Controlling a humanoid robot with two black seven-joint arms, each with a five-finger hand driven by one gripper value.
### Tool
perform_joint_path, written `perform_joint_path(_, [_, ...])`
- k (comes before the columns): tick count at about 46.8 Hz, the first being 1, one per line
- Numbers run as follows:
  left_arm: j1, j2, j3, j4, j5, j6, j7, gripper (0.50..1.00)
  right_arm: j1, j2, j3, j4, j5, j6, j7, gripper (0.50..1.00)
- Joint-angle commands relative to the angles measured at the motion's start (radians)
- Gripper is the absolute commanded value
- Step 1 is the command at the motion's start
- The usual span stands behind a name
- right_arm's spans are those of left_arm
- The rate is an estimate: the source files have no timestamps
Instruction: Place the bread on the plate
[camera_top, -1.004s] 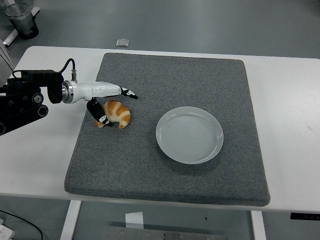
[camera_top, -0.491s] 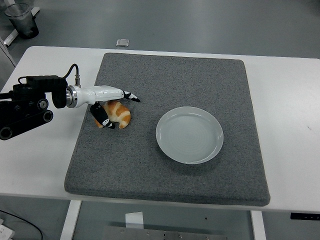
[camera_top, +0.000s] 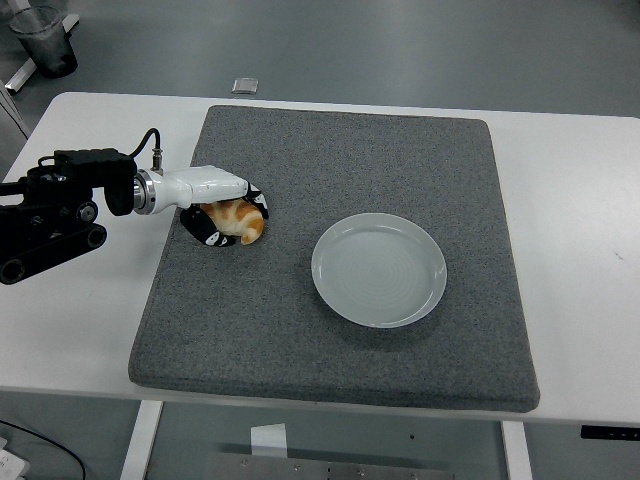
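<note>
Near mat's left edge, left hand (camera_top: 222, 208) fingers seemingly gripping bread (camera_top: 240, 219), plate (camera_top: 378, 269) well apart

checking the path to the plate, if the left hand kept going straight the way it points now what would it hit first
The left hand, closed around the bread, points right and slightly toward the near edge. Carried straight on over the grey mat, it would probably first meet the plate at its left rim, though hand height is unclear from this single view.
</note>
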Motion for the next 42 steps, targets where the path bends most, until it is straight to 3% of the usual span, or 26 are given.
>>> perform_joint_path(1, [0.0, 0.0, 0.0, -0.003, 0.0, 0.0, 0.0, 0.662, 0.0, 0.0, 0.0, 0.0, 0.0, 0.0, 0.001, 0.932])
perform_joint_path(6, [0.0, 0.0, 0.0, -0.009, 0.004, 0.0, 0.0, 0.619, 0.0, 0.0, 0.0, 0.0, 0.0, 0.0, -0.001, 0.932])
perform_joint_path(14, [-0.003, 0.002, 0.0, -0.015, 0.014, 0.0, 0.0, 0.5, 0.0, 0.0, 0.0, 0.0, 0.0, 0.0, 0.001, 0.932])
perform_joint_path(42, [-0.069, 0.029, -0.018, -0.076, 0.098, 0.003, -0.012, 0.5, 0.0, 0.0, 0.0, 0.0, 0.0, 0.0, -0.001, 0.932])
